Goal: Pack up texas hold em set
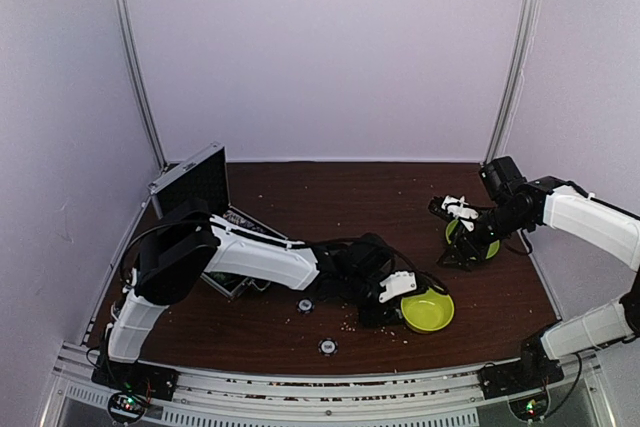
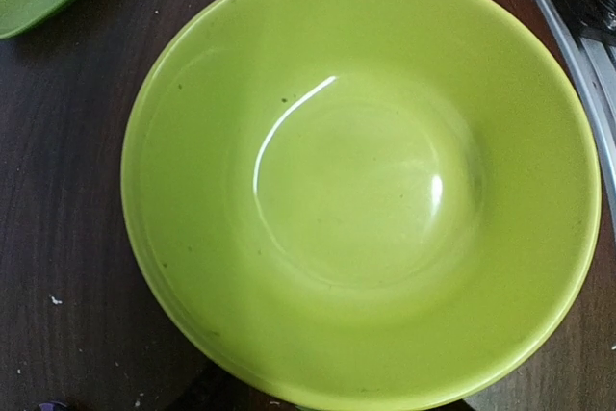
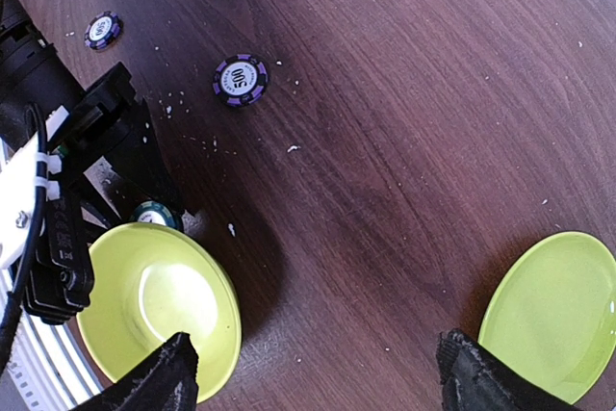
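Silver aluminium case at left rear of table, open, black-lined lid raised close to upright; base mostly hidden behind left arm. Left arm stretched across front of case toward centre of table, with left tool low at left rim of lime-green bowl. In left wrist view, bowl filling nearly whole frame, glossy inside, upright on table; fingers not clearly visible, so grip state of left tool impossible to tell. In right wrist view, dark green chip flat on table just beside bowl rim, directly below black body of left tool; whether pinched or merely lying there, not discernible. Two further striped chips loose on table, both well apart from case: purple chip marked 500 face up in front of left arm, and second purple chip nearer front edge of table. Pale specks scattered over dark wood around chips. Right tool released, fingertips spread wide, poised above table on right side, over near edge of lime-green plate. Plate flat on table, near bowl but not touching.
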